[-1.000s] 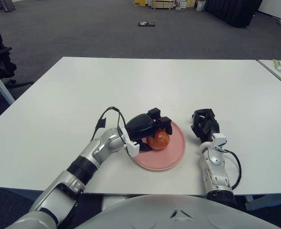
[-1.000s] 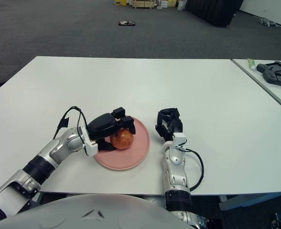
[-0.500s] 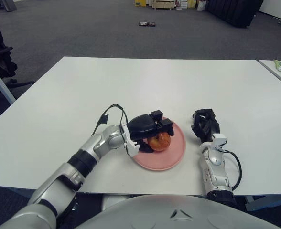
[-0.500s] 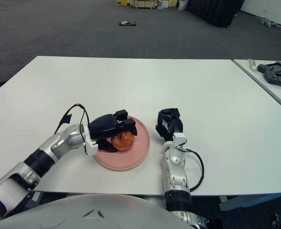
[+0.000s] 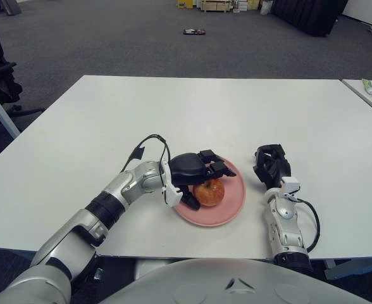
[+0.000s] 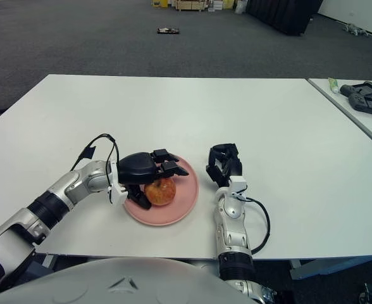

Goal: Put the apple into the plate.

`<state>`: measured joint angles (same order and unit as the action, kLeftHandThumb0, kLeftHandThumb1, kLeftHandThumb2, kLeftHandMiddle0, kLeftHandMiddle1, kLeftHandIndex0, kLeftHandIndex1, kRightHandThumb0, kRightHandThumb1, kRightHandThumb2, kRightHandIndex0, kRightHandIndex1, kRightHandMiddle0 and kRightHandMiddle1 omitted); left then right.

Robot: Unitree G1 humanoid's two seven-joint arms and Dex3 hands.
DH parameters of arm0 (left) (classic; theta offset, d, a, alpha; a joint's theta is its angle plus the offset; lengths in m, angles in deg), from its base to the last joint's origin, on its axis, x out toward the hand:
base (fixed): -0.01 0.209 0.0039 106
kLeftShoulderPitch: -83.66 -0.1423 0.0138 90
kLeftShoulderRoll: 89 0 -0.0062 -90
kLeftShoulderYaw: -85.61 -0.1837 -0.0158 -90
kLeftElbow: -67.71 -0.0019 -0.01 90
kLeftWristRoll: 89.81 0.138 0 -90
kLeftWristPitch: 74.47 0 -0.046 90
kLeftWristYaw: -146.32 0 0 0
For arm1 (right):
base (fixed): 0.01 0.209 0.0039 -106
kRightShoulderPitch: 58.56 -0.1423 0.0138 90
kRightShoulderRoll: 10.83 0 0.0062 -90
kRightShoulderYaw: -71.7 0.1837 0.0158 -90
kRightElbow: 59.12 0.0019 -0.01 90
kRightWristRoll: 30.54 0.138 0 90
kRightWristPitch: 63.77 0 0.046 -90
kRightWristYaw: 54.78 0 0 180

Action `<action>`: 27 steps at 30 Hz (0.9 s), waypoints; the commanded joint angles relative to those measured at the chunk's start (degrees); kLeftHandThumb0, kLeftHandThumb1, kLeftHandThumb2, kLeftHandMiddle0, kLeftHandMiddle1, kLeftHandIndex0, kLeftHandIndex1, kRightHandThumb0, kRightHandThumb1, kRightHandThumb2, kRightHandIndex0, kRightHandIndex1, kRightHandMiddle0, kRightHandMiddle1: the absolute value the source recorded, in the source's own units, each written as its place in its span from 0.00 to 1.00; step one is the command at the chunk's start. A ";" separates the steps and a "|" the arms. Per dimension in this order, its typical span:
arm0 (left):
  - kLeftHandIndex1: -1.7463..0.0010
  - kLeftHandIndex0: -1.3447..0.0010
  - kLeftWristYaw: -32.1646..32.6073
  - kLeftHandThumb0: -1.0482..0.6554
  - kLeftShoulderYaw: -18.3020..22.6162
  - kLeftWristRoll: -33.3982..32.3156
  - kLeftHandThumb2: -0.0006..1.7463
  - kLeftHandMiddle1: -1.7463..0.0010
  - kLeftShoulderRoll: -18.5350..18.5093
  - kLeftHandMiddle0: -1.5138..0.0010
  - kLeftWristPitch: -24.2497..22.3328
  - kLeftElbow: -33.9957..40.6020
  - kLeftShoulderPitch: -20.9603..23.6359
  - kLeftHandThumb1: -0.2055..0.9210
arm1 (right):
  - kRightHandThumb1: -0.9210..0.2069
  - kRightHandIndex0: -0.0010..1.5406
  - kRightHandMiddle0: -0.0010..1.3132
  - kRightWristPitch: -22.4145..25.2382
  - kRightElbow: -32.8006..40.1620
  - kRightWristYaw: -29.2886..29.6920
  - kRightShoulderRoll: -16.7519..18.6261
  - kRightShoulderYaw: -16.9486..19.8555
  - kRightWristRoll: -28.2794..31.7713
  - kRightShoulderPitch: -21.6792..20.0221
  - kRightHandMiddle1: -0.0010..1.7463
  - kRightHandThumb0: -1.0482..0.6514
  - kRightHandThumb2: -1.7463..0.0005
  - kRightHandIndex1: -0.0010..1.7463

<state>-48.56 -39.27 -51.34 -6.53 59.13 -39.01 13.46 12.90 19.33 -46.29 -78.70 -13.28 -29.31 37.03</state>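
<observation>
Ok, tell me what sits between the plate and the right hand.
Nothing: only bare white table separates the pink plate from the right hand, clearest in the left eye view.

The left hand (image 5: 192,172) is covering the plate's (image 5: 231,204) far-left rim; whether its fingers are touching the apple cannot be told. The right hand (image 5: 270,166) is hiding its own fingertips behind the knuckles. The neighbouring table (image 6: 357,111) is running off the right edge, cutting off the black device (image 6: 365,100) lying on it
</observation>
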 commanded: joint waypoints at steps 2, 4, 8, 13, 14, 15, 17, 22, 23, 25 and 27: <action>0.99 1.00 -0.35 0.00 -0.03 1.27 0.59 1.00 -0.98 1.00 -0.25 0.17 -0.68 1.00 | 0.04 0.32 0.17 0.93 0.20 -0.34 -0.12 -0.08 0.23 -0.16 1.00 0.41 0.66 0.71; 1.00 1.00 -0.05 0.00 0.10 1.35 0.59 1.00 -1.01 1.00 -0.07 0.26 -0.65 1.00 | 0.03 0.32 0.16 0.99 0.12 -0.50 -0.24 -0.16 0.15 -0.18 1.00 0.41 0.67 0.71; 1.00 1.00 0.49 0.00 0.48 1.31 0.59 1.00 -1.08 1.00 0.06 0.74 -0.80 1.00 | 0.02 0.32 0.16 1.61 0.25 -0.63 -0.41 -0.22 0.06 -0.16 1.00 0.41 0.68 0.71; 1.00 1.00 0.94 0.00 1.45 0.17 0.58 1.00 -0.88 1.00 -0.33 1.37 -1.63 1.00 | 0.02 0.32 0.16 2.49 0.38 -0.19 -0.40 -0.18 -0.31 -0.26 1.00 0.41 0.68 0.70; 1.00 1.00 1.03 0.00 1.74 -0.14 0.58 1.00 -0.78 1.00 -0.50 1.55 -1.90 1.00 | 0.02 0.32 0.16 2.59 0.42 -0.10 -0.41 -0.19 -0.42 -0.26 1.00 0.41 0.68 0.70; 1.00 1.00 1.40 0.00 2.34 -0.67 0.58 1.00 -0.52 1.00 -0.99 1.95 -2.54 1.00 | 0.02 0.32 0.16 2.61 0.46 0.00 -0.42 -0.20 -0.55 -0.26 1.00 0.41 0.68 0.70; 1.00 1.00 1.91 0.00 3.21 -1.23 0.58 1.00 -0.13 1.00 -1.70 2.51 -3.48 1.00 | 0.02 0.32 0.16 2.59 0.50 0.06 -0.41 -0.21 -0.67 -0.26 1.00 0.41 0.68 0.71; 1.00 1.00 3.45 0.00 5.20 -1.46 0.57 1.00 0.38 1.00 -3.38 4.01 -5.44 1.00 | 0.02 0.32 0.16 2.40 0.34 -0.04 -0.49 -0.15 -0.64 -0.27 1.00 0.41 0.68 0.71; 1.00 1.00 3.57 0.00 5.52 -1.54 0.57 1.00 0.37 1.00 -3.54 4.24 -5.68 1.00 | 0.02 0.32 0.16 2.33 0.31 -0.07 -0.50 -0.16 -0.62 -0.23 1.00 0.41 0.68 0.70; 1.00 1.00 4.31 0.00 7.21 -2.80 0.57 1.00 0.06 1.00 -3.64 3.96 -5.74 1.00 | 0.02 0.32 0.16 1.96 0.06 -0.29 -0.64 -0.18 -0.57 -0.18 1.00 0.41 0.68 0.70; 1.00 1.00 4.96 0.00 8.78 -4.34 0.57 1.00 -0.20 1.00 -3.39 3.53 -5.70 1.00 | 0.01 0.32 0.15 1.58 -0.11 -0.49 -0.66 -0.18 -0.42 -0.13 1.00 0.41 0.69 0.70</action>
<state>-45.44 -33.76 -53.53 -5.92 56.26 -35.56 7.09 14.31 19.97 -46.42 -79.14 -13.35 -29.77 37.00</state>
